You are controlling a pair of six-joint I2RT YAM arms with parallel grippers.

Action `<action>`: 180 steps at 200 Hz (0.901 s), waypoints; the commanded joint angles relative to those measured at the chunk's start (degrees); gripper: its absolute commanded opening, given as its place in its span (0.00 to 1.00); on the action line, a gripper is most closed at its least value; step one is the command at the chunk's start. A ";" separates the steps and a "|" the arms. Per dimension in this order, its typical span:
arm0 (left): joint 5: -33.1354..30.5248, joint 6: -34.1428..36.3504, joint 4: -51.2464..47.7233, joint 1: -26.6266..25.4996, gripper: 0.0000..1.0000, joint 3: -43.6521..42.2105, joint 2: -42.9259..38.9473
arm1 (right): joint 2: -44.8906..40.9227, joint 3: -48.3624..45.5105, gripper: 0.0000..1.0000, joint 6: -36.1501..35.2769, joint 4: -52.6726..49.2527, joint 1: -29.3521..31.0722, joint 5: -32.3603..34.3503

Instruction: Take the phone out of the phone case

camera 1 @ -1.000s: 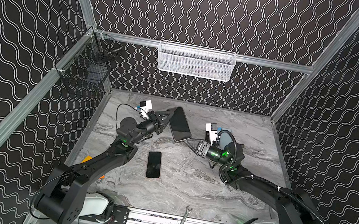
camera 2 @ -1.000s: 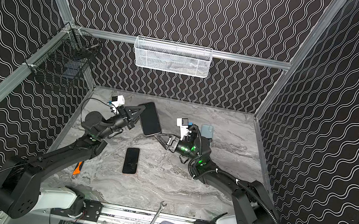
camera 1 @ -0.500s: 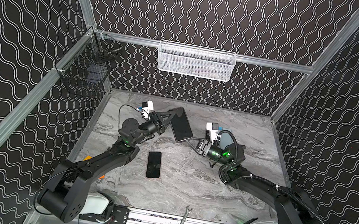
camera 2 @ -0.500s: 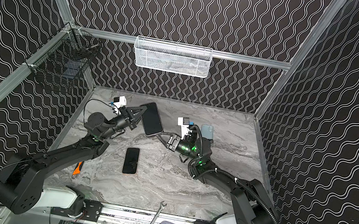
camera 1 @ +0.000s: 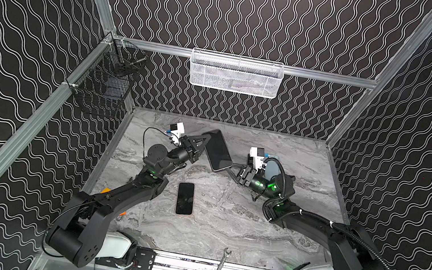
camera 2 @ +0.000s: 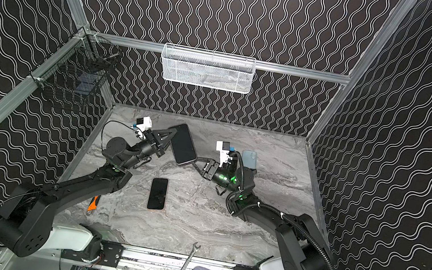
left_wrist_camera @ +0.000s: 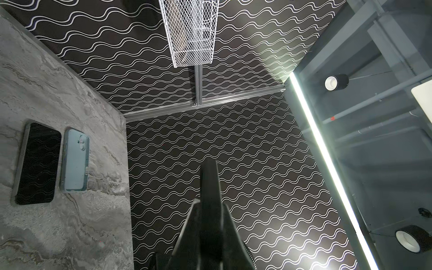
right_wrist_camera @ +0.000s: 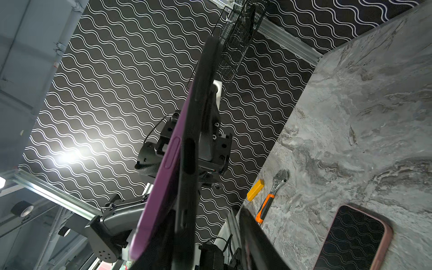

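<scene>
Jaws of the right gripper [camera 1: 233, 166], nearest, stand part-spread astride the near-right corner of the dark glass-fronted phone [camera 1: 218, 151], with one finger [right_wrist_camera: 259, 240] clear of it. The phone hangs above the grey marble table [camera 1: 221, 233], its long axis running near-right to far-left and its back wrapped in the purple soft case [right_wrist_camera: 159, 187]. Farther off, the left gripper [camera 1: 206, 139] pinches its far-left edge, so peeling likely falls to the right arm.

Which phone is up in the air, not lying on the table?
The phone in the purple case, pinched by the left gripper. The black phone and the pale blue phone lie flat on the table.
</scene>
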 commanded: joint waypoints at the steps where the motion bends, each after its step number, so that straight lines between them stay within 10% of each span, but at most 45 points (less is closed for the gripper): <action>1: 0.28 2.33 1.62 -0.06 0.00 -0.11 0.32 | -0.50 0.16 0.43 0.58 5.36 0.06 1.56; 180: -3.40 6.11 -3.06 -0.48 0.00 -0.07 0.37 | 6.31 1.04 0.15 7.90 16.80 0.33 -0.09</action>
